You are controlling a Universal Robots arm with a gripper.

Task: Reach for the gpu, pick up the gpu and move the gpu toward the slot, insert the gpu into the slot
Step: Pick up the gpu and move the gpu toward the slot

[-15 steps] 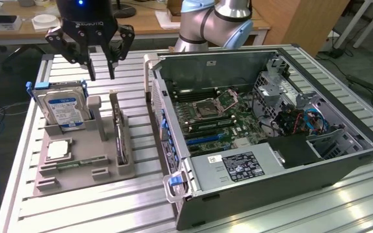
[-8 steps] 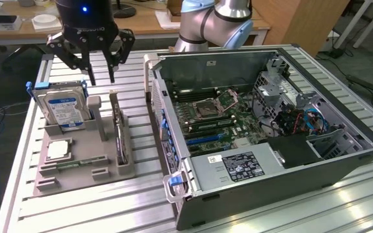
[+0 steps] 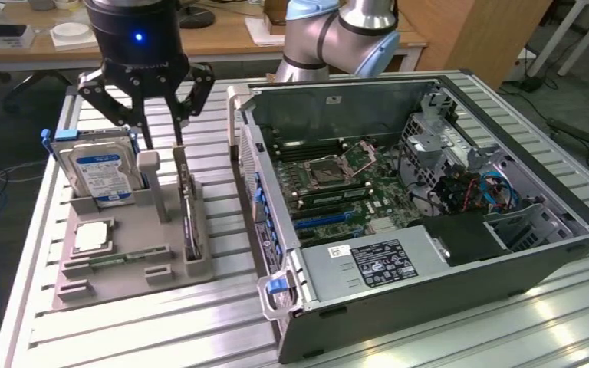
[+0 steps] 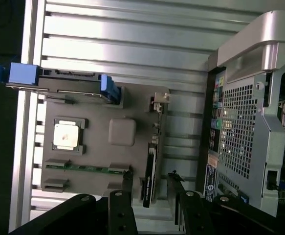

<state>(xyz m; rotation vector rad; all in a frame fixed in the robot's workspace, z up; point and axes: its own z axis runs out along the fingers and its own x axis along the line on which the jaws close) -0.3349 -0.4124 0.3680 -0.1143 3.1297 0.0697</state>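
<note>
One slatted tabletop (image 3: 120, 330) carries everything, and the grey tray (image 3: 100, 287) of spare parts on it is the handiest landmark. On the exterior view's right of the tray stands the open computer case (image 3: 459, 268). On the green board inside it lies the blue slot (image 3: 320, 221), well apart from the tray.

Over the tray end that holds the upright hard drive (image 3: 100, 169) hangs the end effector (image 3: 162, 139). Its two fingers (image 4: 127, 188) are spread apart and grip nothing.

The graphics card (image 3: 190, 222) stands on edge in a groove along the side of the tray nearest the case (thin edge up, so little of its face shows), and nothing touches it. Its long axis runs the length of the tray, roughly parallel with the case's near wall.

From the end effector the card lies straight down. In the wrist view its upper edge passes through the gap between the fingers, with one finger to each flat side, so the closing line crosses the card's thickness and not its length. The exterior view suggests the fingertips are above the card, not yet down at its level, and nearer its hard-drive end than its middle. The work reads as the reach, with the card not yet lifted from the tray.
</note>
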